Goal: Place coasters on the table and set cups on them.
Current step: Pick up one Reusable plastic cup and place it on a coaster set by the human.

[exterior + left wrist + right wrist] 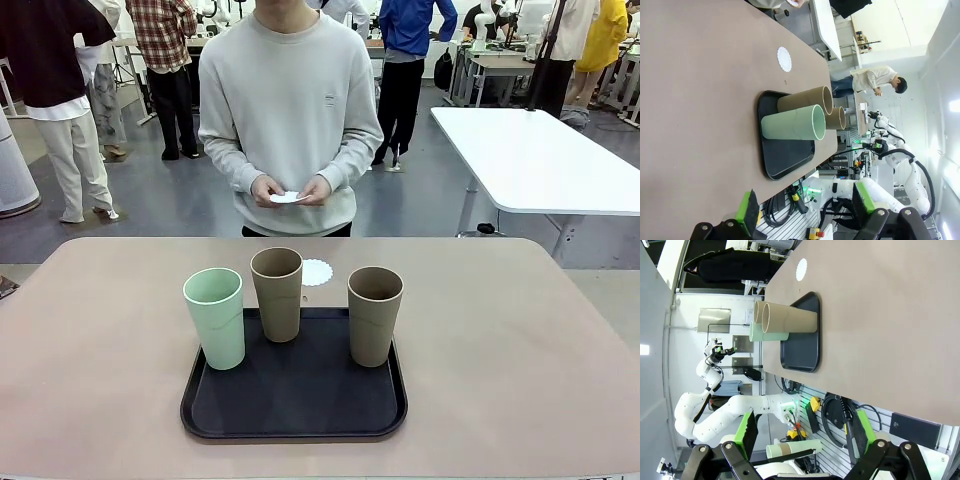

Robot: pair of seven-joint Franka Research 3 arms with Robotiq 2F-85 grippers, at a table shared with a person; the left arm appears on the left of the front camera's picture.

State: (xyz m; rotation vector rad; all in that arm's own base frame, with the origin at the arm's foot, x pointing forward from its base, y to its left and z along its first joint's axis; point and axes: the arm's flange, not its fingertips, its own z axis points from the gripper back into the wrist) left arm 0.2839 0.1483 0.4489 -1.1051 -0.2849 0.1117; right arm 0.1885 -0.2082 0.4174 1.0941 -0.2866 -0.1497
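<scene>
The coaster-laying step is looking half done: one coaster (316, 272) is lying flat on the table (520, 340) just past the tray's (295, 405) far edge, while the person's hands (322, 188) are holding a second coaster (287, 197) well beyond the tray. Whether a third is stacked with it I cannot tell. No cup is sitting on a coaster yet. The mint cup (215, 318) is standing upright at the tray's left, the far tan cup (277, 294) at its far edge, partly hiding the laid coaster, and the other tan cup (375, 315) at its right. The left gripper (805, 205) is hanging well back from the tray's near side with its jaws wide apart and holding nothing, and the right gripper (805, 432) is doing the same. Next, I judge, the other coasters are needing bare table beside or beyond the tray, spaced out. Then a cup is wanting a grip round its tapered wall, a lift clear of the tray's rim, and a centred set-down — thin paper may be sliding under it. The top is looking matte beige-pink and flat. Past the tray's far right a white table (540, 160) is standing on a grey floor, with people farther off.
</scene>
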